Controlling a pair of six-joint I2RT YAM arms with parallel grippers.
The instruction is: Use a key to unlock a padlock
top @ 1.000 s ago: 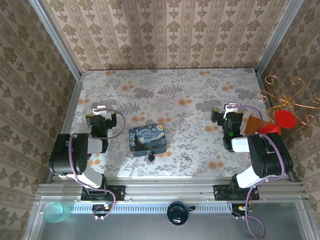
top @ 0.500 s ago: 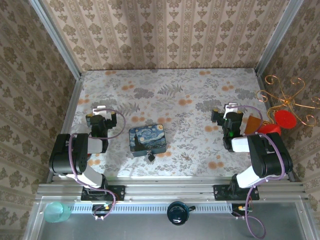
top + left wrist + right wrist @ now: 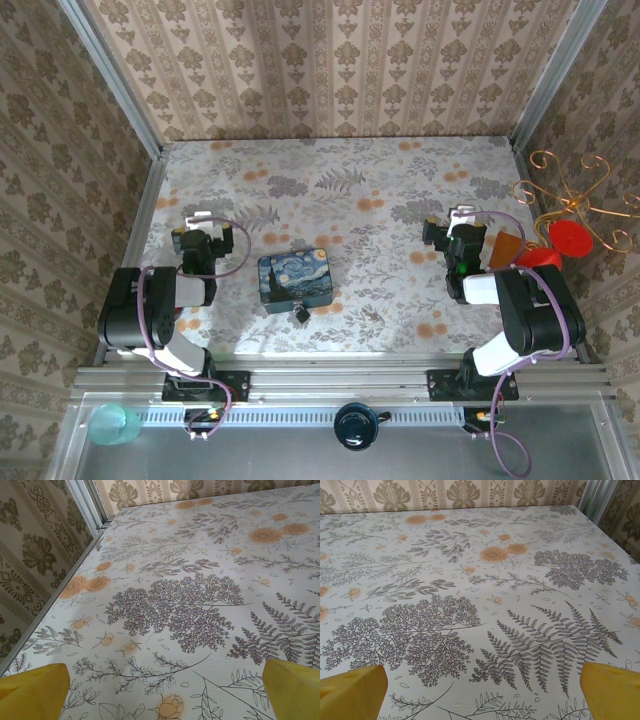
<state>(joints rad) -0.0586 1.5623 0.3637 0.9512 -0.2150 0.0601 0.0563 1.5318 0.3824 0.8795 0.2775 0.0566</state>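
Judged from how things lie, the task has hardly begun. The padlock (image 3: pixel 300 313) sits on the floral worktop (image 3: pixel 380 230) at the near edge of the blue tin (image 3: pixel 295 279), touching it or just beside it; it is too small in the overhead view to tell whether its shackle is closed, and a key is too small to make out there.

The left gripper (image 3: pixel 198 222) hangs well to the left of the tin and a little beyond it. Its jaws are spread wide, and the yellow fingertips (image 3: pixel 32 690) frame nothing but patterned worktop. The right gripper (image 3: pixel 462 218) hangs well to the right of the tin, jaws equally spread, its fingertips (image 3: pixel 612 687) likewise over bare worktop. Neither gripper holds or touches anything.

Everything appears to be left to do: find and pick up the key, steady the padlock beside the tin, seat the key, turn it, and free the shackle.
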